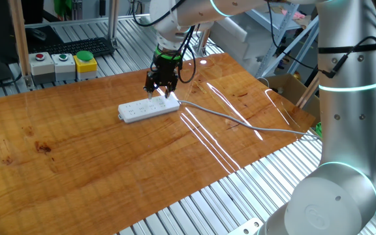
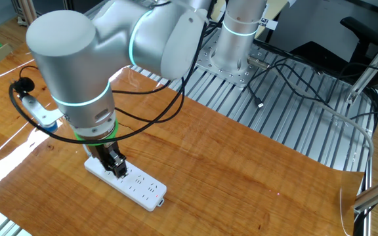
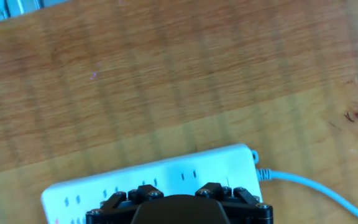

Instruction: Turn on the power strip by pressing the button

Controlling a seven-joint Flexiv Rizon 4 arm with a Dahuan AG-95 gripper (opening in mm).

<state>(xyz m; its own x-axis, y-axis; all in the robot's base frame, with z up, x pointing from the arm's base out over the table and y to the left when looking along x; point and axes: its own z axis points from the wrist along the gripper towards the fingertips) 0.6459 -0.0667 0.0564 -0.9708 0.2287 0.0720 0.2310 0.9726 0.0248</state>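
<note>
The white power strip [image 1: 142, 111] lies on the wooden table, and its thin grey cable [image 1: 240, 122] runs off from its right end. My gripper [image 1: 161, 89] points down, right over the cabled end of the strip and very close to it. In the other fixed view my gripper [image 2: 117, 170] stands over the strip [image 2: 140, 189] near its left end. The hand view shows the strip [image 3: 166, 176] and the cable [image 3: 309, 186] just below my hand. I cannot make out the button. The fixed views show the fingertips clearly.
Two grey boxes and a yellow one, with red [image 1: 40, 57] and green push-buttons, stand at the back left, with a keyboard [image 1: 77, 47] behind them. A cardboard box [image 1: 287, 87] sits past the table's right edge. My arm's base [image 1: 256, 231] stands at the right.
</note>
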